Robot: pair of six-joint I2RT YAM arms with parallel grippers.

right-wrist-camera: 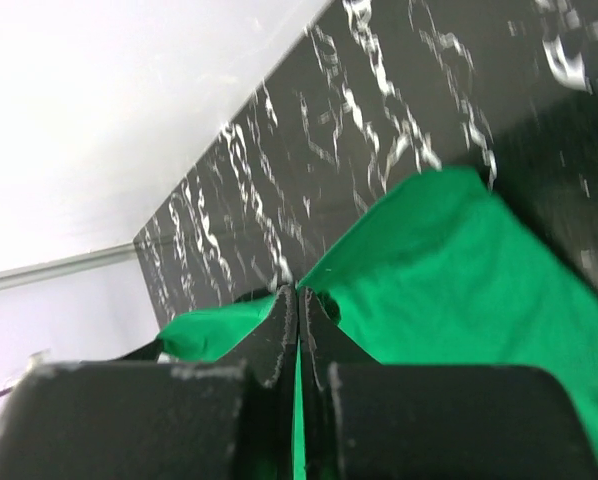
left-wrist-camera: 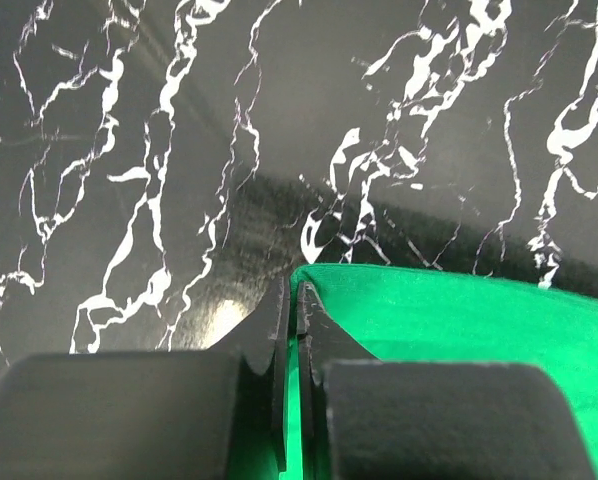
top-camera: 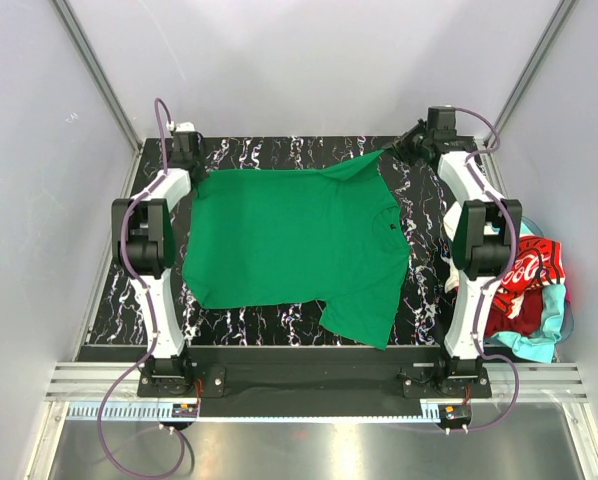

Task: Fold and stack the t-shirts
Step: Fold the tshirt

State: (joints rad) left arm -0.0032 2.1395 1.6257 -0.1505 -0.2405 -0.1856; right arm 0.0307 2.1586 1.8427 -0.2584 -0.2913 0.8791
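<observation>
Plain bright green cloth t-shirt [top-camera: 289, 245] spread flat on black white-veined marble-look table [top-camera: 279, 152], filling centre; collar toward 3 o'clock, hem toward 9.

Left gripper [top-camera: 192, 162] at 11 o'clock, fingers pinched together on far hem corner; wrist view shows green cloth caught between closed tips.

Right gripper [top-camera: 401, 150] at 1 o'clock, fingers clamped on far sleeve, cloth drawn up toward it.

Near sleeve at 5 o'clock.

Red cloth t-shirt with white Coca-Cola script [top-camera: 527, 275] heaped with turquoise cloth t-shirt [top-camera: 539, 342] off table edge at 3–4 o'clock, beside right arm.
</observation>
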